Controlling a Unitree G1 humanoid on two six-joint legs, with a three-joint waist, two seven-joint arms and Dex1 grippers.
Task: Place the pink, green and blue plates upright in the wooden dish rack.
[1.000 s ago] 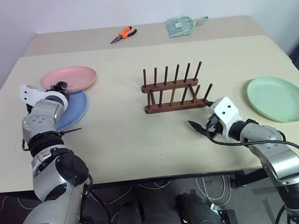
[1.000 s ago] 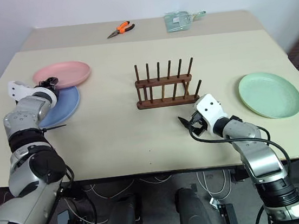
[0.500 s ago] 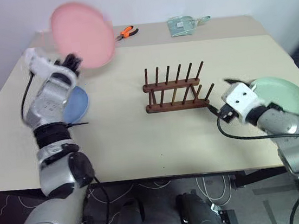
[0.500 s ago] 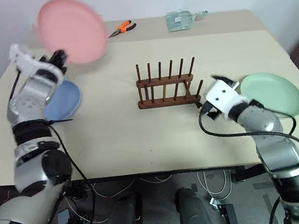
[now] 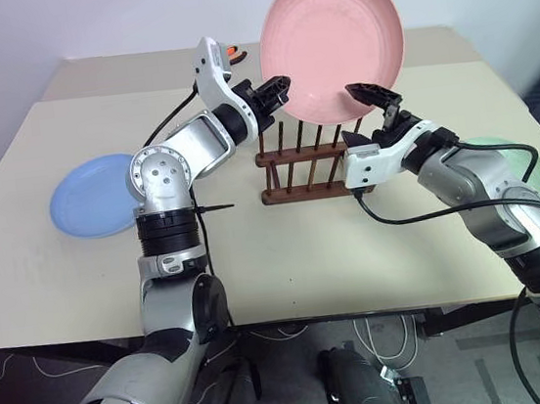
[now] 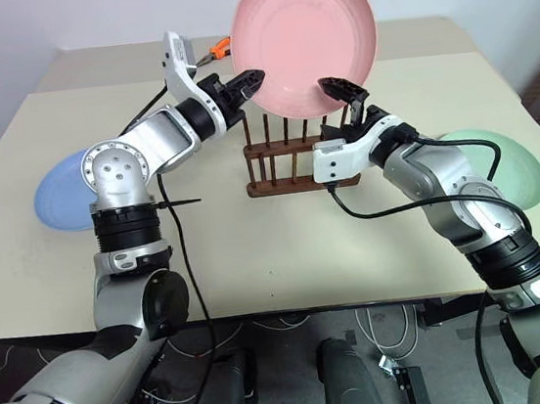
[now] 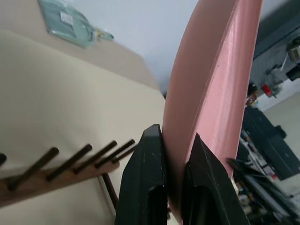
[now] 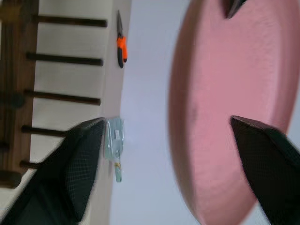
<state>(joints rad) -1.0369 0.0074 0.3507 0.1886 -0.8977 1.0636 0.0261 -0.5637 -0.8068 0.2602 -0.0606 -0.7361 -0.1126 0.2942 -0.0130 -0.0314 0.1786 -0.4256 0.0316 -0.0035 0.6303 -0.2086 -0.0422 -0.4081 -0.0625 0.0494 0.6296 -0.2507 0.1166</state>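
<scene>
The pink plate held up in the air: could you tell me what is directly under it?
Under the pink plate stands the wooden rack, its pegs empty. The plate covers part of the table's far edge behind it.

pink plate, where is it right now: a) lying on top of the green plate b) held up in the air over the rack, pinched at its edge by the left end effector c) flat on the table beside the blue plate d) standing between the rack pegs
b: the pink plate hangs above the rack, its lower edge pinched by the left end effector, and the right end effector is open around its other lower edge.
</scene>
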